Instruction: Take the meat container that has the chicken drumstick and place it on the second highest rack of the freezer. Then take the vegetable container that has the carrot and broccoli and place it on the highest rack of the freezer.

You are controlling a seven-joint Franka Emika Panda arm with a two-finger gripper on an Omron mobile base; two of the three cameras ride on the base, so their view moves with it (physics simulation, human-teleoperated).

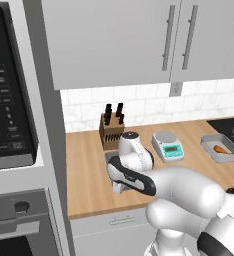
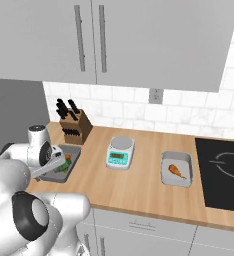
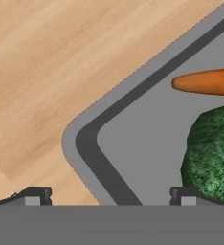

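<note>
While my pincer (image 3: 111,195) hangs low over the vegetable container (image 3: 87,143), its jaws stand wide apart and grip nothing: one fingertip (image 3: 36,195) is over the wooden counter (image 3: 51,62), the other inside the tray beside the broccoli (image 3: 213,153). Just beyond the broccoli lies the carrot (image 3: 205,82). Far to the right, past the scale (image 2: 120,152), the chicken drumstick (image 2: 176,170) sits in its own meat container (image 2: 177,181).

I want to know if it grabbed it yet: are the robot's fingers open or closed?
Open. In the hand view the fingers stand wide apart, one over the wooden counter, one inside the grey tray by the broccoli; nothing is pinched.
</note>
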